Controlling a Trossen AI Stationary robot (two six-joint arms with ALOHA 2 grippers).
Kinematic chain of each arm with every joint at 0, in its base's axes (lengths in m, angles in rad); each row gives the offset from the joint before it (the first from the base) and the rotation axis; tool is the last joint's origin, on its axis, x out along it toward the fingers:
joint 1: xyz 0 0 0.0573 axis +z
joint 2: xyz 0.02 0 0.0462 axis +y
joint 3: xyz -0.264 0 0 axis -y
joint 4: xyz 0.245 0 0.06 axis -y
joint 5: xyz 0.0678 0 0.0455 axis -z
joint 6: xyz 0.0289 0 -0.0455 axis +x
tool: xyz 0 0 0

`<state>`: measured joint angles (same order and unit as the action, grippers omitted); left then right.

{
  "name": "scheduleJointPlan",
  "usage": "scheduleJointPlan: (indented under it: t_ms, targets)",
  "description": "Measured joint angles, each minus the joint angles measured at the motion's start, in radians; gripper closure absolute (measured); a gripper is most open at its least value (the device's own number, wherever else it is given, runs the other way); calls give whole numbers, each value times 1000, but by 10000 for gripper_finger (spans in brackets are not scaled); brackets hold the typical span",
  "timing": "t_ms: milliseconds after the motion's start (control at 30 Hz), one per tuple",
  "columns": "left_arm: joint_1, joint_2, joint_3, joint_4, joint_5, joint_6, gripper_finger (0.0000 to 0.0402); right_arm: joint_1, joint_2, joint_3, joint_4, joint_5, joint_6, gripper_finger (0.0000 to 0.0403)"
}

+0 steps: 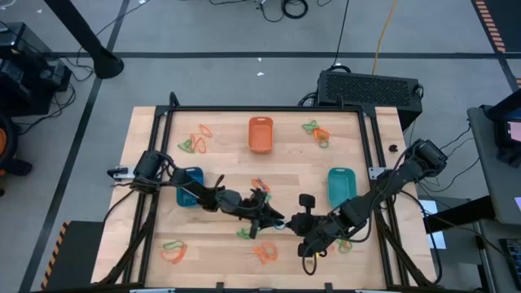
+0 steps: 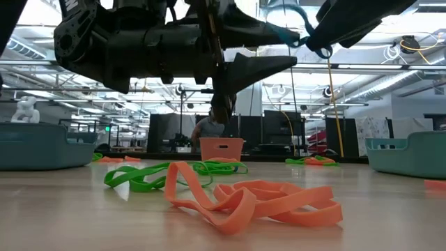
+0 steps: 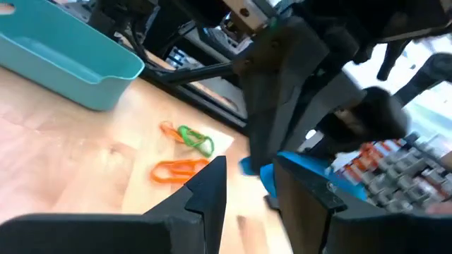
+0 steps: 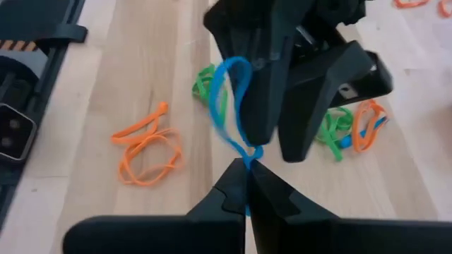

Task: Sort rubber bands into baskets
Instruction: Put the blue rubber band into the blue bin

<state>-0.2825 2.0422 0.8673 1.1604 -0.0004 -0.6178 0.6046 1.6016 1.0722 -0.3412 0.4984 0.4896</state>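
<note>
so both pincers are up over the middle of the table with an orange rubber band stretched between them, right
Not quite: the band is blue, not orange. The right wrist view shows the blue rubber band pinched in the shut right pincer, its loop free beside the fingers of the left pincer. The high view does put both pincers over the middle of the table.

Left tool (image 4: pixel 282 134) parted; right tool (image 4: pixel 246 185) pinched closed
</note>
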Motion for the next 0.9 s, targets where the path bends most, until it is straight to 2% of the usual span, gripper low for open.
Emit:
scheduleJointPlan:
  t_ms: [233, 567, 767, 900]
  targets:
    - [0, -1, -1, -50, 0, 88, 278, -1, 0, 0, 0, 1, 73, 402]
    - [5, -1, -2, -96, -17, 156, 278, 6, -25, 1, 23, 2, 58, 402]
    - [-7, -1, -1, 17, 124, 231, 278, 3, -25, 0, 16, 2, 61, 402]
    - [-15, -1, -1, 36, 128, 240, 278, 3, -25, 0, 21, 2, 49, 402]
